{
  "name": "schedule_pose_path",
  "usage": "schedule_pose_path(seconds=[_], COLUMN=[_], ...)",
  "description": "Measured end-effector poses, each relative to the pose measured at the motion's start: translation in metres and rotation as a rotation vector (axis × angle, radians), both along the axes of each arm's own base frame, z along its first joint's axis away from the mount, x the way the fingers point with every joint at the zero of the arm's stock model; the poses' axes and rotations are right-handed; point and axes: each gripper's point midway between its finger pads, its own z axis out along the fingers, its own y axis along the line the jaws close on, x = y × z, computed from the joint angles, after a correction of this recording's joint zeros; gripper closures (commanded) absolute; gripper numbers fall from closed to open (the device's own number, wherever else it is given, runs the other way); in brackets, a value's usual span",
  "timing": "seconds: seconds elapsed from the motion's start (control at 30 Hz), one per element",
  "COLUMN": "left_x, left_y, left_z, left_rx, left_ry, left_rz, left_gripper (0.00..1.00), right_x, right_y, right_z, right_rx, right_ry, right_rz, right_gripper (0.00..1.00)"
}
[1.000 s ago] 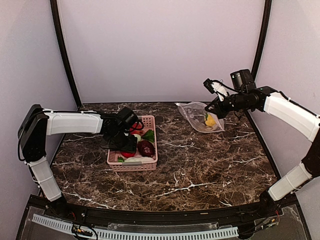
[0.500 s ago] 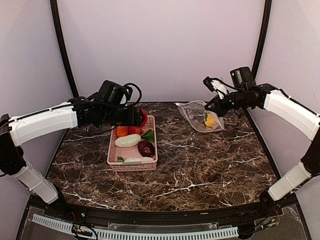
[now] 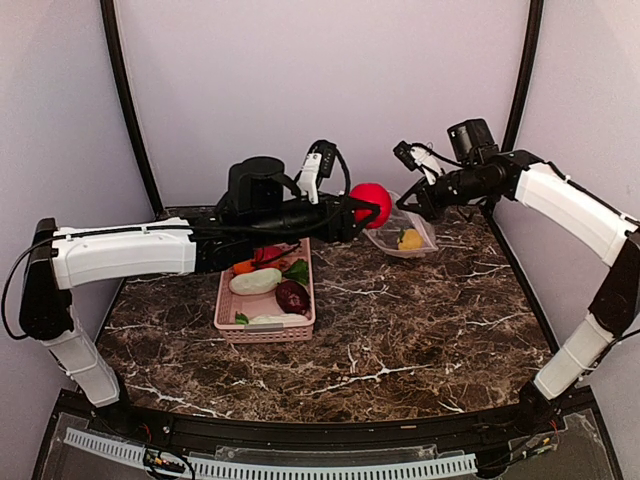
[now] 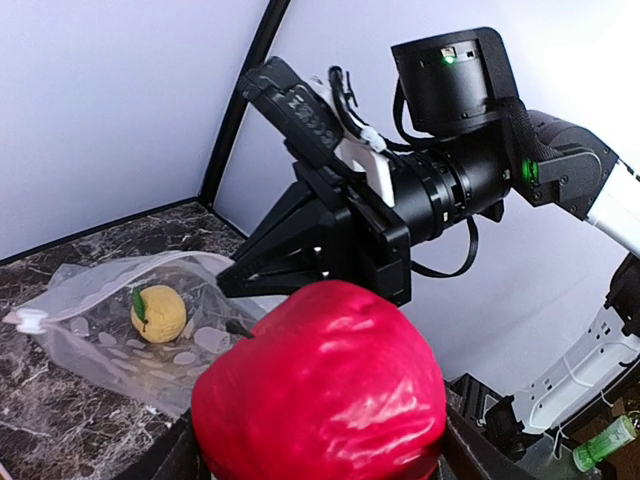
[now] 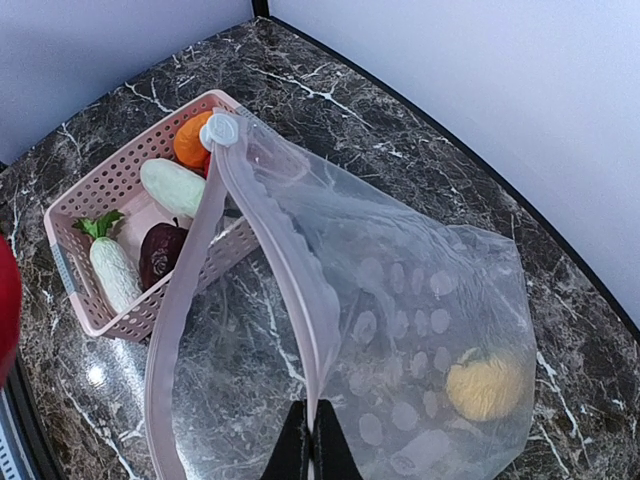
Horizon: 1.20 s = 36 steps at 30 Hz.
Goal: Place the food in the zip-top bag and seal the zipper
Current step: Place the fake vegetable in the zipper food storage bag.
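My left gripper (image 3: 368, 205) is shut on a red apple (image 4: 320, 390) and holds it in the air just left of the zip-top bag (image 3: 400, 232). My right gripper (image 5: 312, 440) is shut on the zipper (image 5: 290, 260) and holds the bag's mouth up and open towards the apple. A yellow fruit (image 5: 487, 385) lies inside the bag. More food sits in the pink basket (image 3: 262, 330): an orange piece (image 3: 243, 266), a white piece (image 3: 255, 281) and a dark purple one (image 3: 292, 296).
The basket stands left of centre on the marble table (image 3: 420, 340). The right arm's wrist (image 4: 450, 180) hangs to the right of the apple. Black frame posts (image 3: 130, 120) and walls close in the back and both sides.
My left gripper has risen out of the basket with the red apple and swung right, up to the bag. My right gripper has drawn the bag a little leftwards and raised its mouth.
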Motion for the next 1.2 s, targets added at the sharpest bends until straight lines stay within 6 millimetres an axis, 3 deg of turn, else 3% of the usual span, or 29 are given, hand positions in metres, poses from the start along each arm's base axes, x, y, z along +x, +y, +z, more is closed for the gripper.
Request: schedule_pose_path(seconds=[0.17, 0.33, 0.47, 0.6, 0.67, 0.8, 1.2], left_x=[0.001, 0.029, 0.052, 0.063, 0.066, 0.072, 0.077], left_y=[-0.025, -0.039, -0.045, -0.042, -0.040, -0.037, -0.039], left_z=[-0.006, -0.013, -0.035, -0.062, -0.073, -0.076, -0.051], left_rx=[-0.023, -0.011, 0.032, 0.078, 0.097, 0.116, 0.081], left_ry=[-0.017, -0.001, 0.043, 0.099, 0.128, 0.156, 0.115], left_rz=[-0.038, 0.069, 0.170, 0.235, 0.260, 0.303, 0.315], left_gripper=[0.49, 0.51, 0.53, 0.51, 0.32, 0.04, 0.01], right_x=[0.000, 0.002, 0.004, 0.006, 0.006, 0.006, 0.011], right_y=[0.007, 0.006, 0.005, 0.003, 0.003, 0.002, 0.000], right_z=[-0.003, -0.001, 0.004, 0.003, 0.003, 0.004, 0.014], right_rx=[0.002, -0.004, 0.000, -0.009, -0.009, -0.009, -0.011], right_ry=[0.028, 0.037, 0.031, 0.032, 0.033, 0.033, 0.004], right_rz=[0.009, -0.004, -0.019, -0.036, -0.036, -0.039, -0.057], right_gripper=[1.00, 1.00, 1.00, 1.00, 1.00, 1.00, 1.00])
